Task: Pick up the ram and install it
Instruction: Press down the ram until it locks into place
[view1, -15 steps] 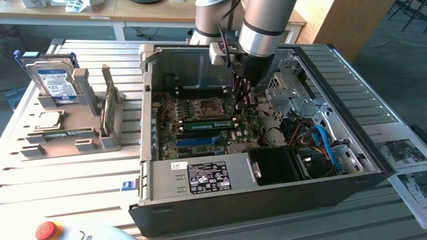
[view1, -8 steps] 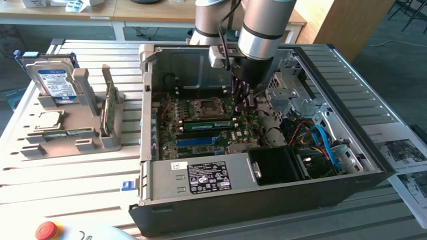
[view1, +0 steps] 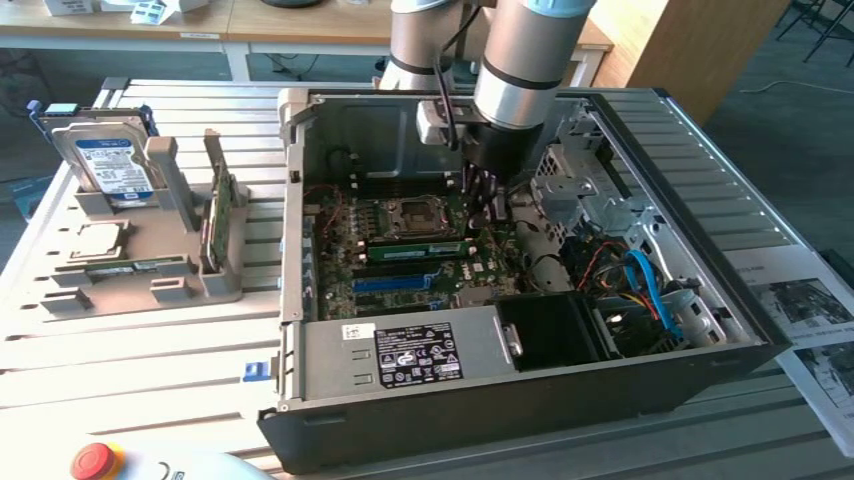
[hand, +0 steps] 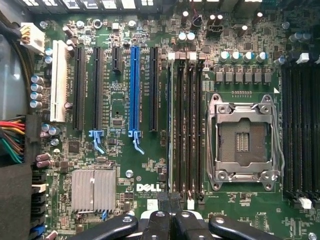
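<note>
The ram (view1: 416, 248) is a thin green stick standing on edge in a memory slot beside the CPU socket (view1: 404, 215), inside the open computer case. In the wrist view the ram (hand: 170, 125) is seen edge-on as a pale line in the outermost of the black slots. My gripper (view1: 483, 192) hangs inside the case just past the ram's end. Its black fingers (hand: 156, 225) are pressed together, and the gripper (hand: 170, 219) is shut in line with that slot, with nothing visible between the tips.
The black case (view1: 534, 400) lies open on a slatted table (view1: 134, 350). A grey fixture (view1: 147, 285) at the exterior view's left holds a hard drive (view1: 110, 160), an upright green card (view1: 220, 215) and a chip (view1: 96, 240). A blue slot (hand: 134, 90), a heatsink (hand: 93, 189) and cables (view1: 641, 280) surround the slots.
</note>
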